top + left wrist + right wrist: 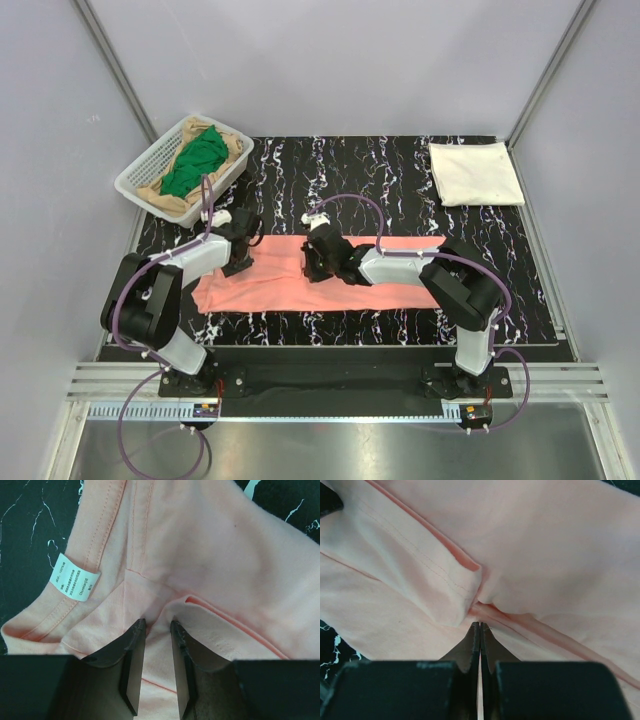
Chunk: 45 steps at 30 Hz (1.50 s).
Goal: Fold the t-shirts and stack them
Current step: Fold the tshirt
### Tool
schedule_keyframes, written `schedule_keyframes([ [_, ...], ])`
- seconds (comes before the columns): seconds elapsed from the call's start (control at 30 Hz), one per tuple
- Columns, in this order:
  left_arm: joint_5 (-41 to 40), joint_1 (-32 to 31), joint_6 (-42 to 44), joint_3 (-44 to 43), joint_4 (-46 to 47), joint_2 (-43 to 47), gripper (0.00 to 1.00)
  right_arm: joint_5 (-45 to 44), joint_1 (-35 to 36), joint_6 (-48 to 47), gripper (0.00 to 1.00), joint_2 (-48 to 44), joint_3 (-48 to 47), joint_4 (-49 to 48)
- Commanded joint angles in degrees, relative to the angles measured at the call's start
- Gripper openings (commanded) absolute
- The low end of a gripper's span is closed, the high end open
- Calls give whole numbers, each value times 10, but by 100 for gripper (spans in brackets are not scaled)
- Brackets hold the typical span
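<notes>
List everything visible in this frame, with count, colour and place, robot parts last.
pink shirt: 1, salmon-pink, folded into a long strip across the mat's near centre, under both grippers
white shirt: 1, cream, folded, far right corner
green shirt: 1, green, bunched in the basket
tan shirt: 1, tan, under the green one
basket: 1, white mesh, far left
mat: 1, black marbled, covering the table
left gripper: slightly parted around a pink fold
right gripper: shut on pink shirt

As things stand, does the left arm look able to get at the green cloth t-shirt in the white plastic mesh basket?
Probably yes. The green cloth t-shirt lies uncovered on top in the white plastic mesh basket, with nothing in the way, but the left gripper first has to leave the salmon-pink cloth t-shirt.
</notes>
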State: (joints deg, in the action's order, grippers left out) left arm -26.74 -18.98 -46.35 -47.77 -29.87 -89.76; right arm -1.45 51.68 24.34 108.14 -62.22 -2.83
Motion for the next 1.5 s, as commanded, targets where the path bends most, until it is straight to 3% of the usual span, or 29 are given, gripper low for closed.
schedule_keyframes([
  [0.0,-15,2,-1,-1,14,-14,33,-28,-1,-17,0,-29,-21,18],
  [0.07,-10,2,-1,-4,14,-11,33,-24,-2,-12,0,-31,-25,25],
  [0.2,-1,2,13,-20,5,11,34,-32,-2,6,18,-58,-17,46],
  [0.37,-17,2,47,-58,-14,57,37,-103,-5,13,19,-150,-1,101],
  [0.53,35,-14,55,-89,-12,53,38,-153,-39,22,17,-197,14,163],
  [0.93,80,-49,64,-114,30,-66,39,-155,-284,94,17,-229,67,264],
  [1.17,73,-59,51,-158,30,-123,39,-190,-337,120,16,-193,88,262],
  [1.47,89,-74,72,-253,38,-194,40,-152,-430,151,15,-190,139,267],
])
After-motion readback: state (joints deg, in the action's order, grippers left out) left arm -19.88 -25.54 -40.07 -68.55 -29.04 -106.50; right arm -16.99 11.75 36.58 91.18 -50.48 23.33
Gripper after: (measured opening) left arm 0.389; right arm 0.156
